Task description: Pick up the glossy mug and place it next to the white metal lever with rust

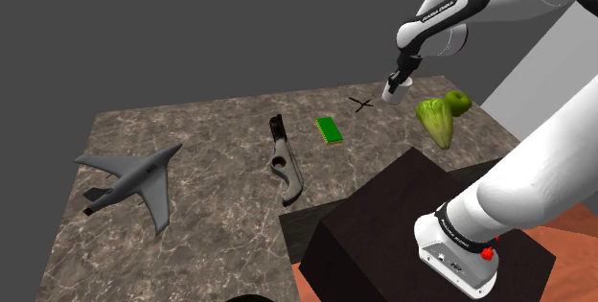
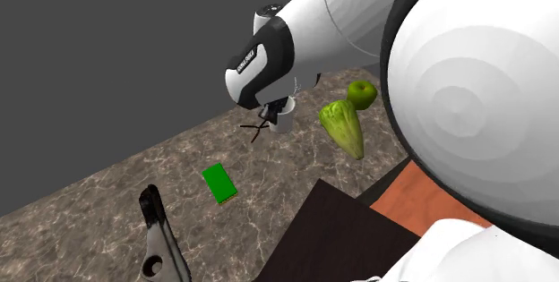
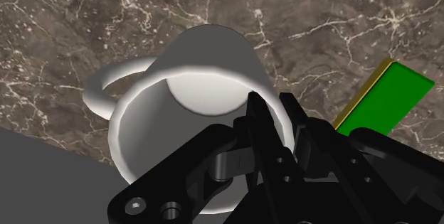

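- The jaws are clenched on the mug (image 3: 186,80). One finger is inside the rim and the other is against the outer wall, on the side opposite the handle.
- The mug is white and upright. It is at the far edge of the worktop (image 1: 220,204), just beside a small black cross (image 1: 361,104).
- A lettuce (image 1: 436,123) and an apple (image 1: 459,102) lie near it, towards the shoulder view's right.
- The mug looks slightly raised, but I cannot tell whether its base has left the surface.
- The lever (image 1: 284,159) is pale grey here, with a black end. It lies mid-worktop, well apart from the mug.
- A green card (image 1: 330,129) lies between the lever and the mug.
- Step in hand, as I judge it: the grasp is made and the lift or carry is under way. The placing is not yet done.
- The next move calls for raising the mug clear and carrying it over the card towards the lever.
- The mug should then be set down upright just beside the lever, touching neither it nor the card.
- A pinch on one wall may let the mug tilt, so a slow, level carry seems wise.
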Controlling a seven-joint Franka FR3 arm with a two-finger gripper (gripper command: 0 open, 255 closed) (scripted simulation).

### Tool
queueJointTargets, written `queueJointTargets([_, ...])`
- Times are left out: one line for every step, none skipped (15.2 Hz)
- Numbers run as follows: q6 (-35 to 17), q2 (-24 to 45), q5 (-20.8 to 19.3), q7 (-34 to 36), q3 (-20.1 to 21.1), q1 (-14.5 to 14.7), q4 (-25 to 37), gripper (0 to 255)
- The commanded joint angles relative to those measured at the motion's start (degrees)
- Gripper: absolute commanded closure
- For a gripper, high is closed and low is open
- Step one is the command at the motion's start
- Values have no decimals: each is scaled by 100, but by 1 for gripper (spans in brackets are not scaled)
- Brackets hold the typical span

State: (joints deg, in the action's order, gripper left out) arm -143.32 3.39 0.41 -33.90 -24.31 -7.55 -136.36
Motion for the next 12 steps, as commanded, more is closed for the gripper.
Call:
queueJointTargets([151, -140, -94, 56, -15, 3, 22, 255])
queueJointTargets([230, -203, -134, 83, -18, 5, 44, 255])
queueJointTargets([309, -264, -172, 109, -20, 7, 67, 255])
queueJointTargets([371, -311, -200, 129, -20, 7, 85, 255])
queueJointTargets([364, -247, -176, 257, 53, 79, 135, 255])
queueJointTargets([360, -178, -151, 383, 124, 151, 191, 255])
queueJointTargets([358, -106, -126, 506, 193, 222, 253, 255])
queueJointTargets([358, -29, -100, 628, 262, 292, 323, 255])
queueJointTargets([361, 52, -74, 747, 328, 362, 399, 255])
queueJointTargets([366, 136, -49, 865, 394, 431, 481, 255])
queueJointTargets([375, 225, -24, 981, 457, 498, 570, 255])
queueJointTargets([386, 317, 1, 1095, 519, 565, 666, 255])
